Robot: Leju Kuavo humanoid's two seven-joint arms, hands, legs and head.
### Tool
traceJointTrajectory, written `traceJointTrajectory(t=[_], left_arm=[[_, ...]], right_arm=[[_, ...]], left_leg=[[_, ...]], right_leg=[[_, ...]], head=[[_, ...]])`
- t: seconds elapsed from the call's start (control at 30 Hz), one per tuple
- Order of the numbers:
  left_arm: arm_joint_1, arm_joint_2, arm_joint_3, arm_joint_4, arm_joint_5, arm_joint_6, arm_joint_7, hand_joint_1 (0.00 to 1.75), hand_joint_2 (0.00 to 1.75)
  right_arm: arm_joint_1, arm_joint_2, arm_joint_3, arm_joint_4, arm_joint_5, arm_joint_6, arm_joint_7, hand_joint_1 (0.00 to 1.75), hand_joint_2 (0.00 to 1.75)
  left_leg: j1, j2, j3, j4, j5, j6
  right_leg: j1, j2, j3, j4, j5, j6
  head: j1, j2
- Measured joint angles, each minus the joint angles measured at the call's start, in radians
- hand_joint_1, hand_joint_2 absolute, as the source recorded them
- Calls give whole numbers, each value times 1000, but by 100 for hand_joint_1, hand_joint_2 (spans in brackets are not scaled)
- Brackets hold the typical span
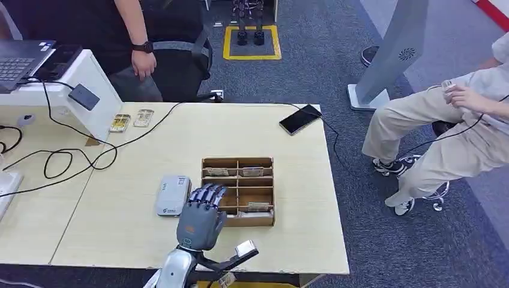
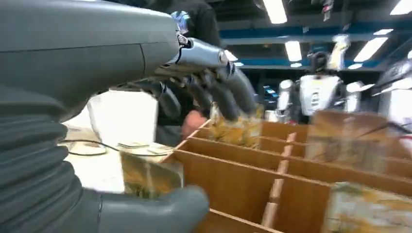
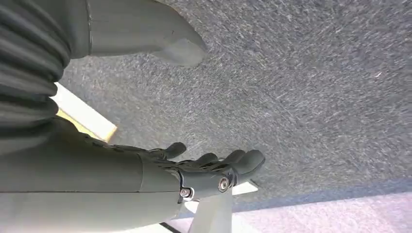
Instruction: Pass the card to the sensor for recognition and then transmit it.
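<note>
The table (image 1: 150,228) holds a wooden box (image 1: 239,191), a grey sensor (image 1: 171,195), a phone (image 1: 300,119), and black cables (image 1: 66,157).

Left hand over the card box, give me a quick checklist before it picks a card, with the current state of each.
1. Left hand at the wooden box: ok, fingers over its near-left compartments.
2. Fingers apart, thumb below: ok.
3. Card in reach: ok, one stands under the fingers.
4. Card already held: not ok.
5. Sensor free: ok, left of box.
6. Right hand clear: ok, over carpet.
</note>
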Motion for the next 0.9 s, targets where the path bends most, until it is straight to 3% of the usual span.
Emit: traceJointTrajectory(t=[0.03, 0.17, 0.47, 0.9], left_arm=[[-17, 8, -32, 19, 0, -5, 34, 175, 175], [-47, 29, -117, 69, 0, -8, 60, 175, 175], [-70, 49, -167, 113, 0, -29, 63, 175, 175], [-91, 34, -170, 169, 0, -46, -22, 175, 175]], right_arm=[[0, -1, 0, 1, 0, 0, -2, 0, 175], [1, -3, 0, 3, 0, 0, -9, 0, 175], [0, -5, 0, 4, 0, 0, -9, 0, 175], [0, -5, 0, 9, -2, 0, -18, 0, 175]], left_leg=[[0, 0, 0, 0, 0, 0], [0, 0, 0, 0, 0, 0], [0, 0, 0, 0, 0, 0], [0, -1, 3, 0, 0, 0]], right_leg=[[0, 0, 0, 0, 0, 0], [0, 1, 0, 0, 0, 0], [0, 1, 0, 0, 0, 0], [0, -1, 4, 0, 0, 0]], head=[[0, 0], [0, 0], [0, 0], [0, 0]])
